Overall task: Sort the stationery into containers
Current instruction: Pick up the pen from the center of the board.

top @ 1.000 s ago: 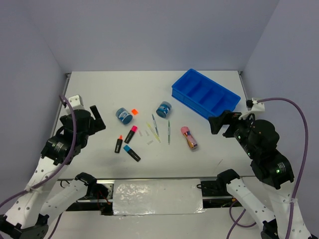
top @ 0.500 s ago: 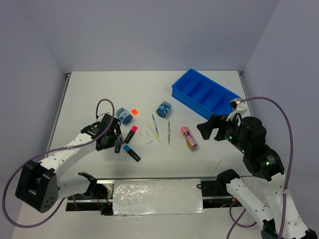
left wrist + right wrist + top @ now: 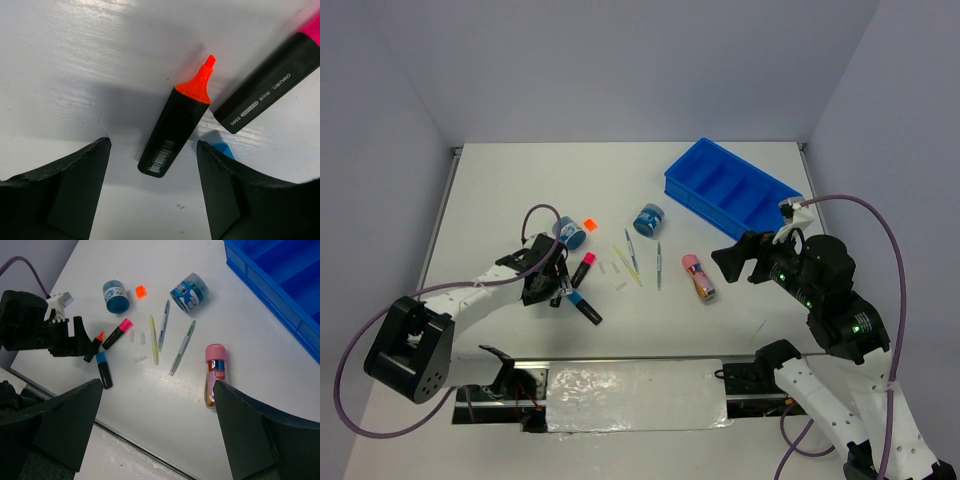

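The matte white tabletop (image 3: 520,180) carries a glossy blue plastic tray (image 3: 692,192) at its far right, a rectangle split into four troughs. The right claw (image 3: 157,387) hangs released above the spread. The left claw (image 3: 152,150) is low, its wedge-shaped black jaws apart on either side of the uncapped orange highlighter (image 3: 175,125), not touching it. Two round blue tubs (image 3: 570,232) (image 3: 648,218) stand near mid-table. A shiny pink-gold cylinder (image 3: 699,277) lies right of the thin pens (image 3: 659,265). The flat black pink-capped (image 3: 583,269) and blue-capped (image 3: 584,305) highlighters lie just beside the left claw. Tiny white pieces (image 3: 621,286) lie between highlighters and pens.
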### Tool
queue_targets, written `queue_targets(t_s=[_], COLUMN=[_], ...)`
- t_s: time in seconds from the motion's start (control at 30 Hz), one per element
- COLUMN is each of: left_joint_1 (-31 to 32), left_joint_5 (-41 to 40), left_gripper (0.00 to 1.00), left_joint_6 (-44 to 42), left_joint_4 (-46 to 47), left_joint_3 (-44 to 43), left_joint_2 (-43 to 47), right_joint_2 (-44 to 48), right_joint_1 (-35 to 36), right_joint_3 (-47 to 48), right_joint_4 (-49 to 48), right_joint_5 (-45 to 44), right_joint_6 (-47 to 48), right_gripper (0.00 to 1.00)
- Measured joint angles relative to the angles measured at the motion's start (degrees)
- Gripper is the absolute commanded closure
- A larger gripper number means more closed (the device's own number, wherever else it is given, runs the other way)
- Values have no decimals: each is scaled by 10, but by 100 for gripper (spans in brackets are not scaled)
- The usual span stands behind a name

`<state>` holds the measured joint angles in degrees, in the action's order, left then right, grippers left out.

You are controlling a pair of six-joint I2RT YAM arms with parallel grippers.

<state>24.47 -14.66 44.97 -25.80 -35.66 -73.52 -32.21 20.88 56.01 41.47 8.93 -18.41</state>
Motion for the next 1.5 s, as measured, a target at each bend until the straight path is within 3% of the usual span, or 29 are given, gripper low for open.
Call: queue_targets(t_s=[0.33, 0.47, 0.5, 0.53, 0.63, 0.77, 0.97, 1.03, 1.1, 1.43, 1.5], left_joint_1=[0, 0, 0, 0, 0, 0, 2, 2, 2, 2, 1], left_joint_5=[-22, -35, -37, -39, -41, -42, -39, -37, -38, -62, -66], left_gripper=[32, 44, 55, 59, 62, 61, 26, 20, 22, 48, 70], left_joint_6=[5, 4, 4, 6, 4, 4, 11, 16, 18, 17, 16], left_joint_4=[3, 5, 7, 10, 21, 40, 65, 72, 75, 66, 67], left_joint_3=[-1, -1, -1, -1, 0, 4, 6, 5, 3, -8, -8], left_joint_2=[-15, -21, -23, -23, -26, -27, -29, -30, -33, -52, -55], right_joint_2=[0, 0, 0, 0, 0, 2, 5, 5, 5, 6, 6], right_joint_1=[0, 0, 0, 0, 0, 0, 0, 0, 0, 0, 0], right_joint_3=[-2, -2, -2, -2, -2, -2, -2, -2, -2, -2, -2], right_joint_4=[-4, -4, -4, -3, -3, -3, -3, -3, -3, -3, -3], right_joint_5=[12, 15, 15, 16, 17, 19, 22, 23, 23, 24, 24], right_joint_6=[-2, -2, -2, -2, -2, -2, -1, -1, -1, -1, -1], right_gripper=[0, 0, 0, 0, 0, 0, 0, 0, 0, 0, 0])
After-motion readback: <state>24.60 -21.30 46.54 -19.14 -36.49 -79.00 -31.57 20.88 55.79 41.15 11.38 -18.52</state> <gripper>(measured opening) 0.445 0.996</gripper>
